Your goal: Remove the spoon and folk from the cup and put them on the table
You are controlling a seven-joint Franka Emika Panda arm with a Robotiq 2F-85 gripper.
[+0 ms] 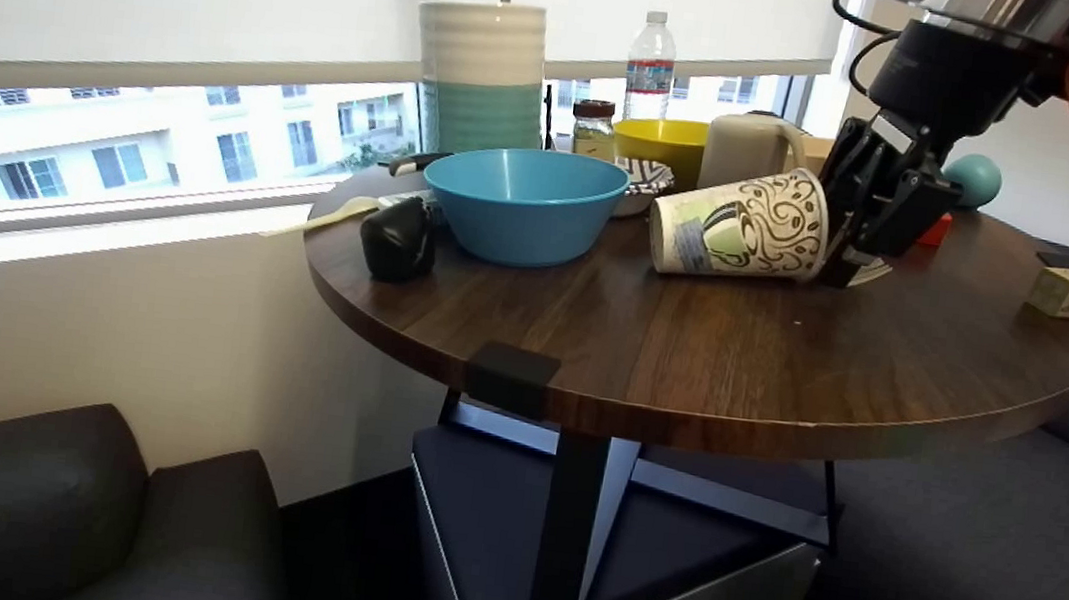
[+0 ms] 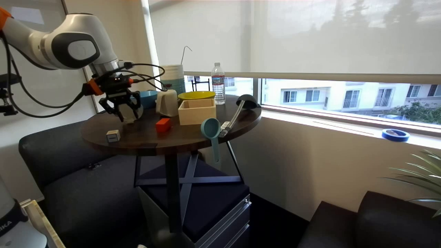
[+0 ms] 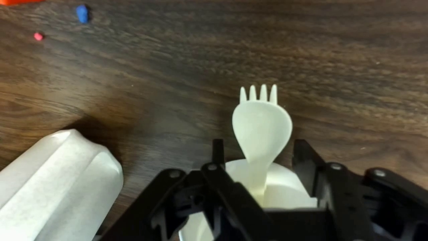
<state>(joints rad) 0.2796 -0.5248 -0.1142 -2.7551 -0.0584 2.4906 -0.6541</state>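
The round table [image 1: 689,358] under me is dark brown, its top streaked with wood grain. A smooth, flaring blue bowl [image 1: 524,213] stands on it, near the narrow end of the tapered paper cup [image 1: 749,226]; the cup lies on its side, cream with dark squiggles. My black, jointed gripper [image 3: 259,160] is partly open at its mouth. A pale container [image 1: 738,147] crowds just behind the cup in an exterior view. The pale, round-bowled spoon [image 3: 262,125] pokes out of the cup between my fingers, gaps on either side, covering the fork [image 3: 253,93] except for four blunt tines. Beyond lie a blue lump [image 3: 82,14] and a tinier pink speck [image 3: 38,36].
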